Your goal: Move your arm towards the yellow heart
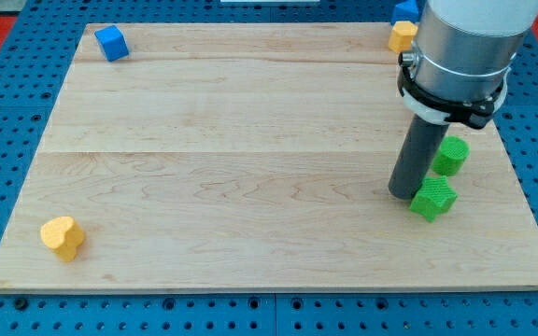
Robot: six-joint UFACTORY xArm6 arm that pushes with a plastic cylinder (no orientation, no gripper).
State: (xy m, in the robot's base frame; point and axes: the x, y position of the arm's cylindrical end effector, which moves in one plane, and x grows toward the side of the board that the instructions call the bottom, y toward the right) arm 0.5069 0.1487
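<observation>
My tip (pixel 402 194) is a bare rod with no claw to open or close, and it rests on the board (pixel 250 168) just left of a green block (pixel 433 198). A green cylinder (pixel 452 155) sits just up-right of it. The yellow heart (pixel 62 237) lies far to its left, near the board's bottom-left corner. Far up-left is a blue cube (pixel 111 43); above it, a yellow block (pixel 402 36) touches a blue block (pixel 405 11).
</observation>
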